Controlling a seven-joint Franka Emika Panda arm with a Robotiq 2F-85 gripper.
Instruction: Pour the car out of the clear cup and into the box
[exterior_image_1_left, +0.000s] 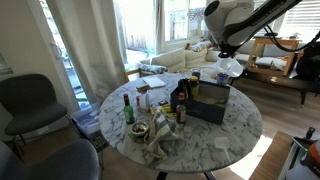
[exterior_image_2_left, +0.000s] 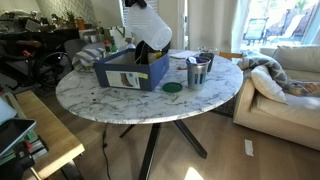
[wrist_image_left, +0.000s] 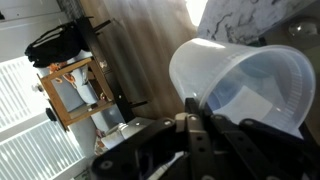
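Round marble table (exterior_image_1_left: 238, 138), and the box (exterior_image_1_left: 210, 105) sits toward one side of it, dark navy, upright walls, open top. In an exterior view its long side (exterior_image_2_left: 125, 72) lies close to the table's near rim, with a strip of bare marble (exterior_image_2_left: 120, 108) in front. Tight on one flank: dark bottles (exterior_image_1_left: 182, 98) stand just beside the box, a green bottle (exterior_image_1_left: 128, 108) farther along, and a crumpled cloth (exterior_image_1_left: 160, 142) lies near the rim. On the other flank a cluster of metal cans (exterior_image_2_left: 198, 70) and a green lid (exterior_image_2_left: 172, 88) sit close by. Open air above the box, and that is where the gripper (exterior_image_1_left: 226, 58) hangs, over the box's far edge, holding the clear cup (exterior_image_1_left: 231, 69) well above the bottle tops. Off the table, a grey chair (exterior_image_1_left: 30, 100) on one side and a sofa (exterior_image_2_left: 285, 85) on another, both apart from the arm. From the wrist, the gripper (wrist_image_left: 200, 125) is closed down narrow, its fingers (wrist_image_left: 190, 128) pinching the cup's wall. The cup (wrist_image_left: 240, 85) is tipped over on its side, wide rim showing, see-through and colourless with a faint bluish cast inside; what it holds, I cannot tell.
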